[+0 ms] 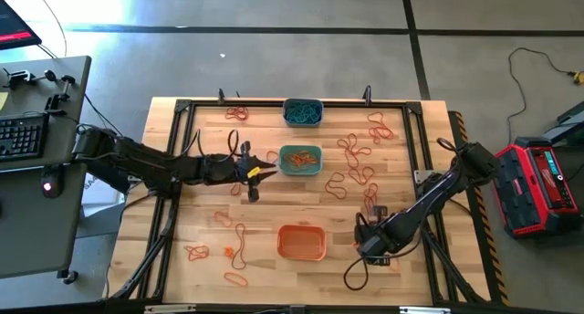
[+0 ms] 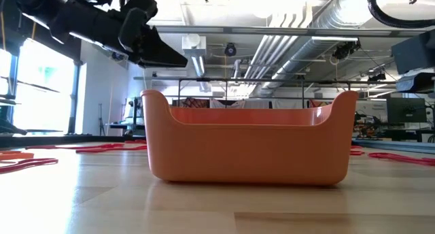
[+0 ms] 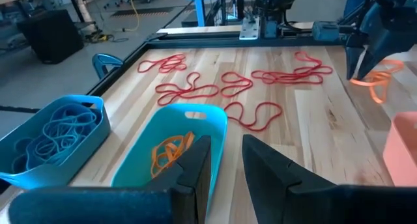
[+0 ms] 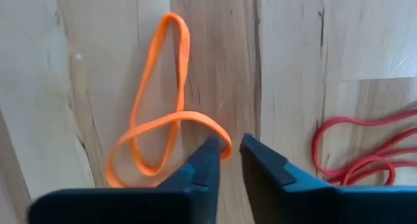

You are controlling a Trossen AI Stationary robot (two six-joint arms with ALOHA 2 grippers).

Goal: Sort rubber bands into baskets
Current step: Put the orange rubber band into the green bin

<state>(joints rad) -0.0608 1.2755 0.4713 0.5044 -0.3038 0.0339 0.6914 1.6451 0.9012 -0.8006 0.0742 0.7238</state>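
Observation:
Three baskets stand in a row down the middle of the table. The grey-blue basket [image 1: 302, 111] holds blue rubber bands, the teal-green one [image 1: 299, 160] holds orange bands [image 3: 171, 152], and the orange one [image 1: 301, 243] is nearest. My left gripper [image 3: 227, 147] hangs open and empty just left of the teal-green basket [image 3: 171, 160], clear of it. My right gripper [image 4: 228, 146] points down at the table right of the orange basket. It is narrowly open over the curved end of a twisted orange rubber band [image 4: 156, 129] that lies flat on the wood. My right gripper comes from above, fingers pointing down. The band's curved end [image 4: 225, 138] runs into the gap beside one fingertip [image 4: 210, 152]. The band lies flat and slack on the table. Whether that fingertip touches it, I cannot tell.
Red bands [image 1: 358, 159] are scattered over the table's right half and at the far left [image 1: 239, 113]; one [image 4: 365, 152] lies right beside my right gripper. Orange bands [image 1: 235, 279] lie near the left front. A black frame [image 1: 182, 109] runs round the table's edge.

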